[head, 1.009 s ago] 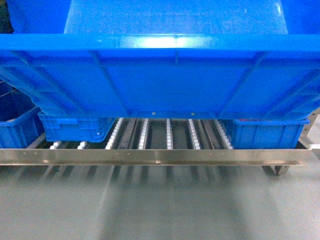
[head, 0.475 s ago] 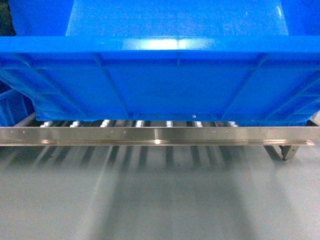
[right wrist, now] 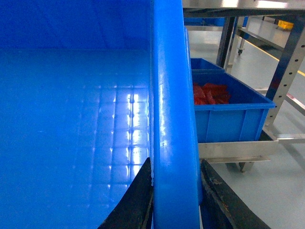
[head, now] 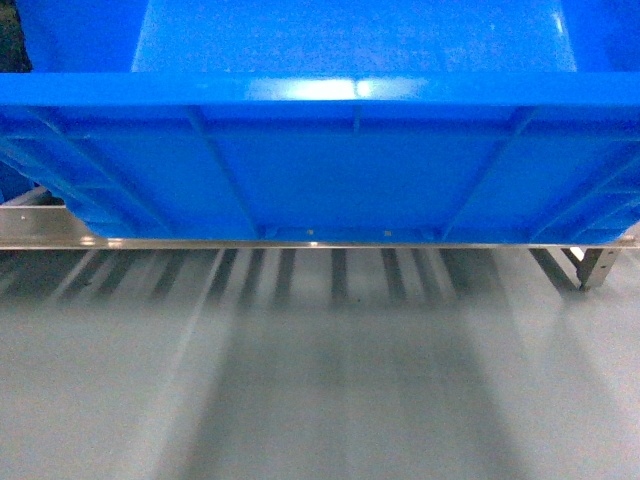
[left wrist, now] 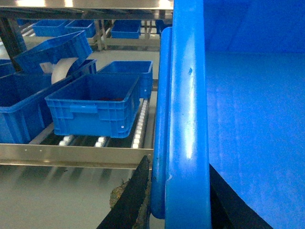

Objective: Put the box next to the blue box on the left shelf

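Both arms carry the box (head: 320,150): left gripper (left wrist: 178,200) clamped over its left rim, right gripper (right wrist: 174,195) clamped over its right rim, jaws straddling the rolled edge in each wrist view. Box hangs level, long axis crosswise, parallel to the shelf (head: 40,228) front rail, its lower edge at rail height in the head view. Key relation: the open roller lane lies straight ahead, between the left bin (left wrist: 95,105) and the bin of red parts (right wrist: 228,107). Neither arm nearer; likely push forward evenly, then lower.
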Controlling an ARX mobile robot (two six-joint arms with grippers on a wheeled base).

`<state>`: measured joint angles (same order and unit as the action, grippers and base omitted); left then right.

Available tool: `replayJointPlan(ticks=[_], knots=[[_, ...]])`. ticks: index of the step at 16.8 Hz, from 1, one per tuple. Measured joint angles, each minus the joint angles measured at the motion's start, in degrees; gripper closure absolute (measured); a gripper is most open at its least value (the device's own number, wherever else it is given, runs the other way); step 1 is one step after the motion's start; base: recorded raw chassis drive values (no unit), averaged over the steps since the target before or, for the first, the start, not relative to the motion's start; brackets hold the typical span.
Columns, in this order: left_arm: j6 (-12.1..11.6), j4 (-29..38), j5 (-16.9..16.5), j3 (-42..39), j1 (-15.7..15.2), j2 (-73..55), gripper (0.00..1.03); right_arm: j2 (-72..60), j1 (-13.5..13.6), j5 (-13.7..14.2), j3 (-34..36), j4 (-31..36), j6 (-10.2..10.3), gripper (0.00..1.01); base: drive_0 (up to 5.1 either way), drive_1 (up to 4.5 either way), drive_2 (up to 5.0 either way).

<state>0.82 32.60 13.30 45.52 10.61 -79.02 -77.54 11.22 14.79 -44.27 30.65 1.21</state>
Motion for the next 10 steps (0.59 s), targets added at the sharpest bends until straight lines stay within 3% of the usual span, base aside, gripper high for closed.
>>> replayJointPlan(ticks=[10], knots=[[0.02, -0.57, 0.02, 0.00, 0.00, -0.02, 0.83, 0.00, 0.00, -0.04, 0.02, -0.42, -0.02, 0.80, 0.0, 0.00, 0.0]])
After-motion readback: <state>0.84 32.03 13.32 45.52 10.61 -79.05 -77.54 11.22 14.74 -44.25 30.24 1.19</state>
